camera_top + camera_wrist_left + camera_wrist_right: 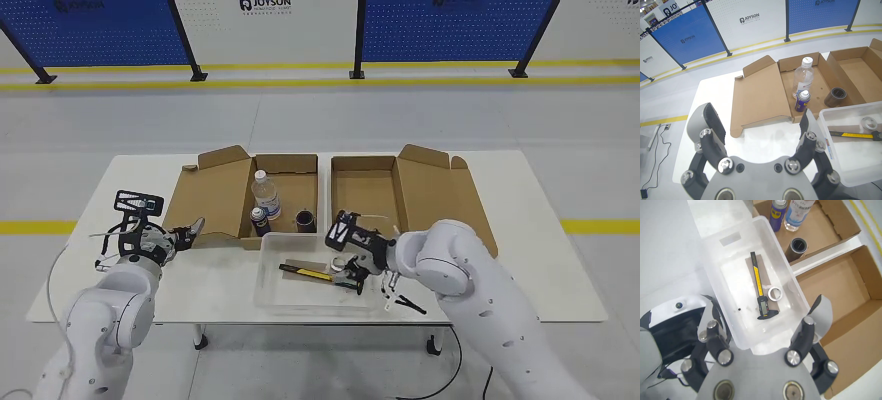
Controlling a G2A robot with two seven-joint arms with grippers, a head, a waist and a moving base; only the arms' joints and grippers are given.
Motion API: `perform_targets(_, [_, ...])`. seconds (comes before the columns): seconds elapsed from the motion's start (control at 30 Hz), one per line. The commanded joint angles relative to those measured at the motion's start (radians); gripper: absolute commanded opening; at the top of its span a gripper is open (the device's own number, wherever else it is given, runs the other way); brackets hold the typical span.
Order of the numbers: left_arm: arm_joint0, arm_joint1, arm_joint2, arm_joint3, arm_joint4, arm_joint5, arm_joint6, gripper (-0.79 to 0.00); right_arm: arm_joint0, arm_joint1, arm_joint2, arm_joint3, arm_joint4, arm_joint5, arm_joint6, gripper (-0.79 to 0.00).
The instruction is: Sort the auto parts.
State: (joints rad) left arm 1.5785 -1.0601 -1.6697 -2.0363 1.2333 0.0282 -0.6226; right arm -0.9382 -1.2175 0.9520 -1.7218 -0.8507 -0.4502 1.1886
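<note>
A white worktop (210,290) stands on a pale floor with yellow lines (300,68). Blue and white fence panels (90,25) close off the room behind it.

At the near edge of the worktop sits a clear tub (783,262). Inside it, a caliper (758,281) with a yellow scale lies flat on a grey card (765,273). A small silver ring (775,293) lies just beside the caliper's black screen end. I cannot tell if the two touch.

The right hand (766,308) hangs over one end of the tub. Its two fingers are wide apart and hold nothing, and the tub's end wall sits between them.

Behind the tub are two brown boxes with their lids folded open. The left box (761,91) holds three things, all standing up. A dark tube (835,96) stands near the side closest to the tub. A blue spray can (802,101) with a white cap stands near it, and a clear bottle (803,77) is just behind the can. The right box (838,281) sits just beside the left one, with a thin strip of worktop between them.

The left hand (758,109) hovers over bare worktop off to the side, near the open lid of the left box. Its fingers are spread too, with nothing in them.
</note>
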Motion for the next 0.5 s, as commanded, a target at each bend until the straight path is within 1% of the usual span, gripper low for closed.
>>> perform_targets(0.0, [0.000,0.000,0.000,0.000,0.000,0.000,0.000,0.000,0.064,-0.013,-0.048,0.036,0.074,0.016,0.083,0.000])
perform_targets(0.07, [0.000,0.000,0.000,0.000,0.000,0.000,0.000,0.000,0.128,-0.026,-0.102,0.084,0.104,0.045,0.185,0.000])
perform_targets(0.17, [0.000,0.000,0.000,0.000,0.000,0.000,0.000,0.000,0.203,-0.050,-0.164,0.160,0.169,0.098,0.245,0.000])
perform_targets(0.3, [0.000,0.000,0.000,0.000,0.000,0.000,0.000,0.000,0.280,-0.081,-0.239,0.254,0.212,0.128,0.267,0.000])
perform_targets(0.47, [0.000,0.000,0.000,0.000,0.000,0.000,0.000,0.000,0.345,-0.117,-0.326,0.370,0.228,0.109,0.259,0.000])
